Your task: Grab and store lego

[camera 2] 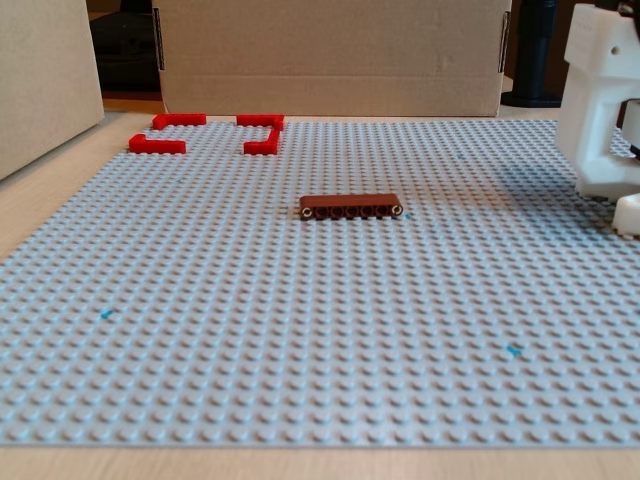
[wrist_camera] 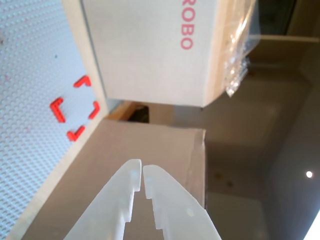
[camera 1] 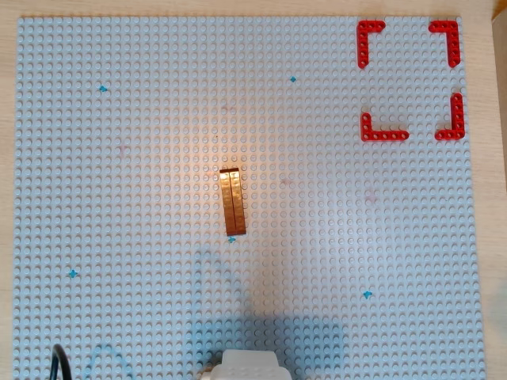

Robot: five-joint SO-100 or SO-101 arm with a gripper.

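Lego [camera 1: 232,203] lies alone mid-baseplate [camera 1: 119,174], open room all around. Gripper [wrist_camera: 139,172], fingertips nearly touching and holding nothing, is partly cut off in the wrist view.

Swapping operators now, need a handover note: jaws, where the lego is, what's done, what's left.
Gripper: jaws nearly closed, holding nothing, raised and aimed past the baseplate at cardboard boxes in the wrist view.
Brown lego: lying flat near the middle of the baseplate, untouched.
Red corner pieces: four, marking an empty square at the top right of the overhead view.
Done: nothing.
Left: reach, grab, store the lego.
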